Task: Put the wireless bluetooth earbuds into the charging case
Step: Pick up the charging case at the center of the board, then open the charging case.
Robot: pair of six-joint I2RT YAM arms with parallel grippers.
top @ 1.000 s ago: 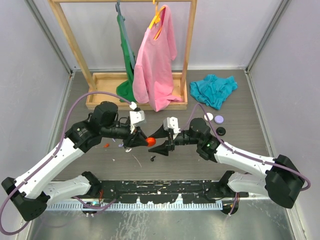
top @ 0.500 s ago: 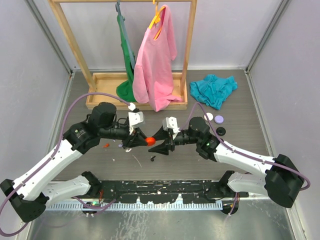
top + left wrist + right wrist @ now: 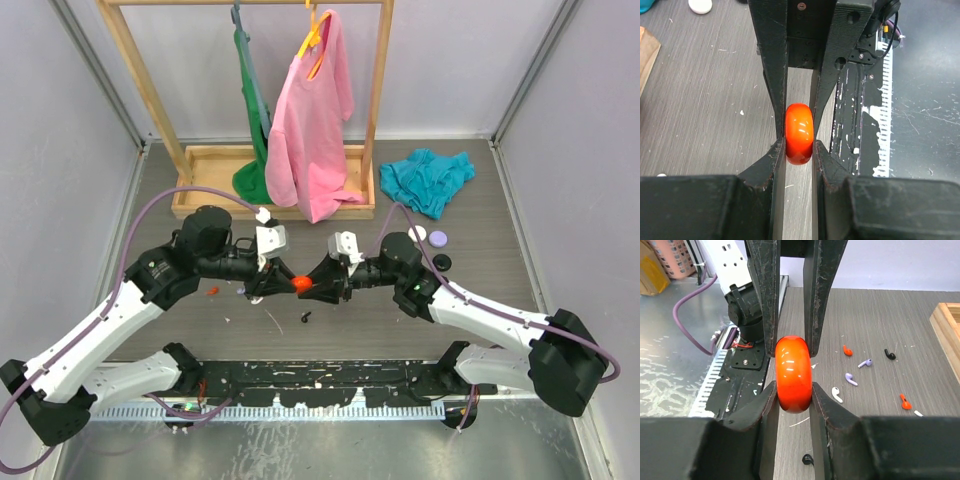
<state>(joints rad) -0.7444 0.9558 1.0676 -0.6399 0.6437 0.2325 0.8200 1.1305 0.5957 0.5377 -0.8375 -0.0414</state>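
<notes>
Having closed from a wider opening a second ago, my right gripper point(image 3: 313, 284) now meets the left gripper point(image 3: 284, 280) nose to nose above the table point(image 3: 480, 200), with the orange charging case point(image 3: 300, 283) caught between the two. The left arm has barely shifted over the same stretch. From the left wrist camera, the left gripper point(image 3: 799, 151) has its fingers point(image 3: 775, 155) drawn in to a narrow gap, pressing the case point(image 3: 799, 133) on both flat faces, and the right arm's fingers flank the same puck from the far side. The right wrist camera shows the mirror of it: the right gripper point(image 3: 793, 392) is nearly closed, with its fingers point(image 3: 768, 396) against the sides of the case point(image 3: 793, 374). So both arms appear to grip one case, which looks closed. I read this as a handover or a two-handed hold to pry it open; I can't tell which. The earbuds point(image 3: 850, 379) are all loose on the table below, red, lilac, white and black ones scattered near each other, none in the case, so insertion has not begun.
</notes>
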